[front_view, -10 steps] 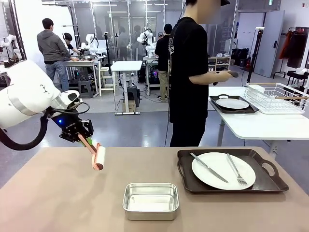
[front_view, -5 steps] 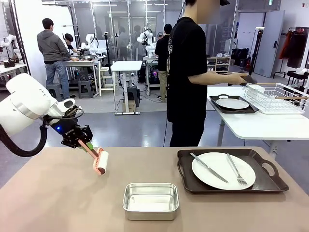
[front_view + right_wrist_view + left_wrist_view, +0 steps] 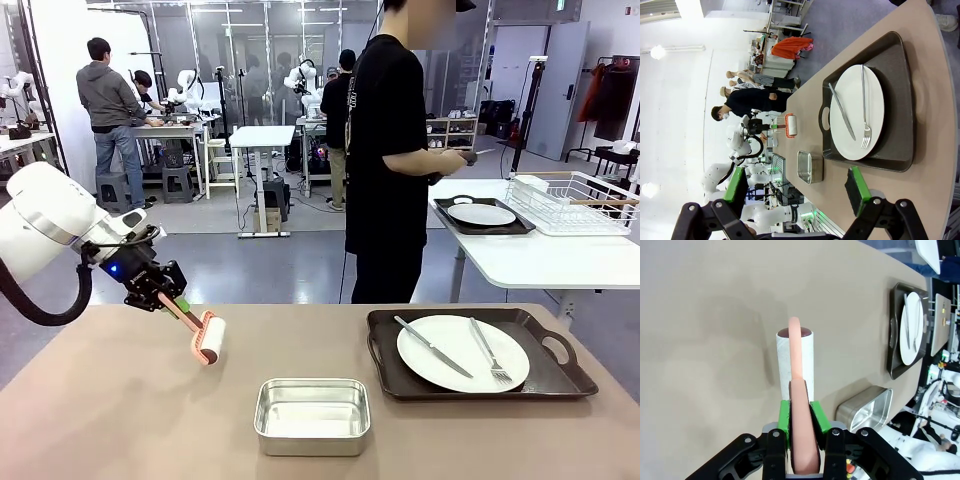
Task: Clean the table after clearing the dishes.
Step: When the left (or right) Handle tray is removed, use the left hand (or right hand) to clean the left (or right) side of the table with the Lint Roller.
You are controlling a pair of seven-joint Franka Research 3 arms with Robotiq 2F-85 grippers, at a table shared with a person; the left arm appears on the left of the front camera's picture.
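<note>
Risks:
- The dishes are not yet cleared. 1 plate (image 3: 425, 362) with knife (image 3: 433, 347) and fork (image 3: 488, 351) sits on its tray (image 3: 381, 352) at 3 o'clock on the worktop (image 3: 120, 410). Rolling now would clean only the 9 o'clock half.
- A long stroke toward 3 o'clock would likely knock the steel pan (image 3: 312, 415) at 6 o'clock, or ride up on the tray's rim.
- The roller is gripped low on a thin handle. Hard downward pressure could twist it in the pads, so the roll skids rather than turns.
- The right arm must fetch the tray, and a crossing path at the middle could bring the 2 arms together.

Pose:
- The left gripper (image 3: 165, 291) is at 10 o'clock, forearm reaching in from the left edge and wrist pitched down and forward. Its jaws are clamped on the pink handle of the lint roller (image 3: 206, 336).
- The roll slants down toward the worktop. It looks just clear of the surface, but I cannot tell for sure whether they touch.
- In the right wrist view, the right gripper (image 3: 796, 184) has its jaws wide apart and empty. It is held off the worktop, looking along it at the tray.
</note>
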